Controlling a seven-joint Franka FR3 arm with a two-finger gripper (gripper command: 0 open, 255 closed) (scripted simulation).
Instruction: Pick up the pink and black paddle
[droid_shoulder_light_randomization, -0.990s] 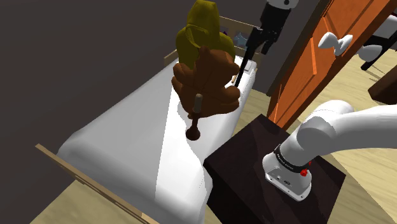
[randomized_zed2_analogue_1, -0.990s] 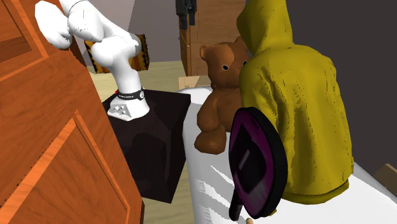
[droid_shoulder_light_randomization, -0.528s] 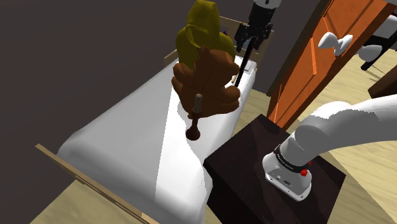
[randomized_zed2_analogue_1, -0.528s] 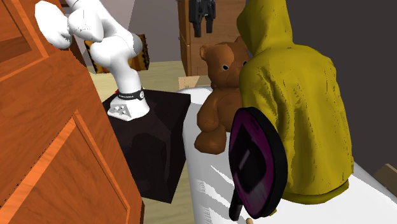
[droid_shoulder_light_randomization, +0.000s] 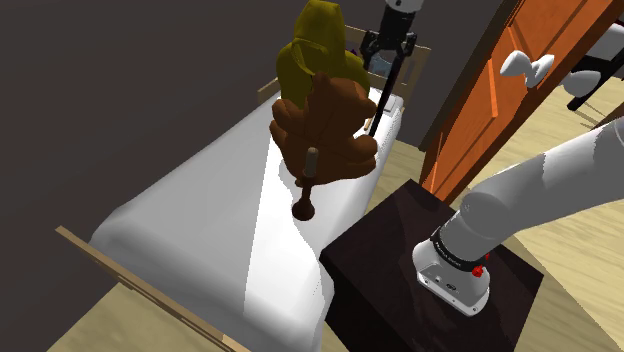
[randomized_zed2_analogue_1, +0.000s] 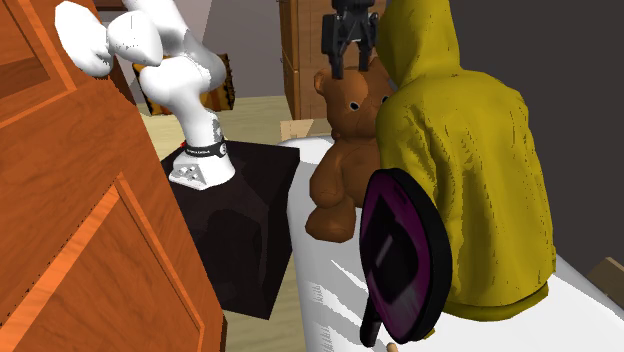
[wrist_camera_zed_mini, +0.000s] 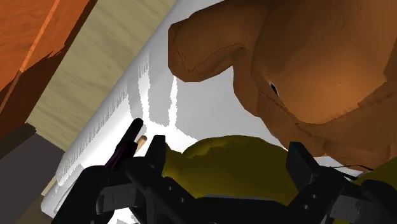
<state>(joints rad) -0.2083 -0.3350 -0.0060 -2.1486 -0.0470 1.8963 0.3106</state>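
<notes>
Second exterior view: gripper (randomized_zed2_analogue_1: 352, 62) is seen above the teddy bear (randomized_zed2_analogue_1: 345, 150), fingers spread, nothing held. Pink and black paddle (randomized_zed2_analogue_1: 402, 258) is propped near-upright on the bed (randomized_zed2_analogue_1: 335, 290) against the yellow hoodie (randomized_zed2_analogue_1: 470, 150), handle down, well below the fingers, nearer the camera.

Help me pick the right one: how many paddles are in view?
1. The paddle stands on the bed next to the yellow hoodie; others could hide behind it.
</notes>
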